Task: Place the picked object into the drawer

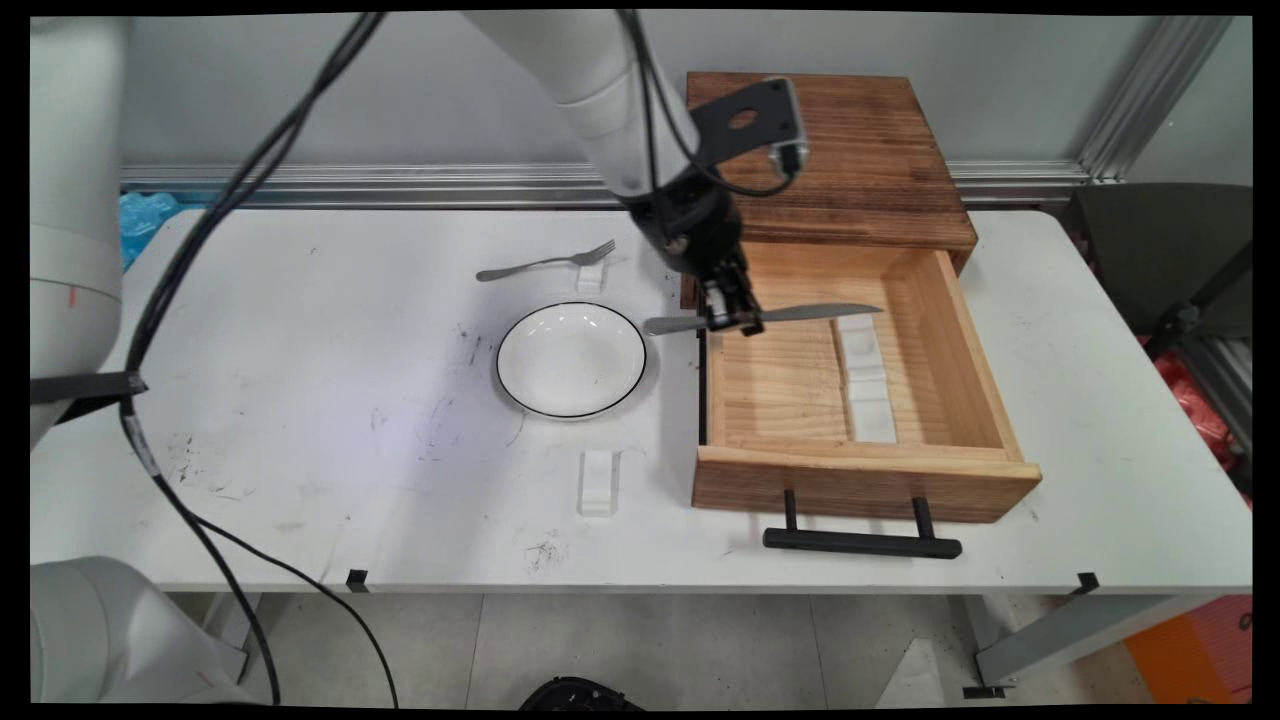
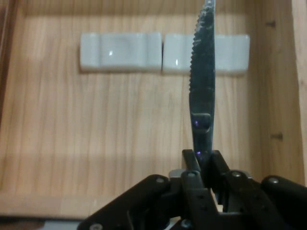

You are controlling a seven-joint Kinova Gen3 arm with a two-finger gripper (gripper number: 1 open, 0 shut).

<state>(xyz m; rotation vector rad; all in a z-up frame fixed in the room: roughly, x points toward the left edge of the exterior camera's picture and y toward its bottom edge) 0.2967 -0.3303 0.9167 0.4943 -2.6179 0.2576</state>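
**Mia:** What is the gripper (image 1: pixel 733 322) doing?

**Ben:** Its two fingers (image 2: pixel 193 165) are pinched tight on a knife (image 1: pixel 800 314). The knife lies flat in the air, just right of the middle of the frame. Its blade pokes out over the open drawer (image 1: pixel 985 350) and its handle end pokes out to the left, toward the plate (image 1: pixel 571 360).

**Mia:** Is the knife down yet?

**Ben:** No. It hangs above the drawer floor and is not touching the wood. In the hand view the toothed blade crosses over a white rest (image 2: pixel 230 53).

**Mia:** How many things are there?

**Ben:** One knife. One fork (image 1: pixel 545 263), in the upper middle, with its head on a small white block (image 1: pixel 591 273). One white plate with a dark rim, bare. One more white block (image 1: pixel 599 481) on the table, lower middle. One wooden box (image 1: pixel 830 160) with its one drawer pulled out, and one black handle (image 1: pixel 862 541). Inside the drawer is a row of white rests; the hand view shows two.
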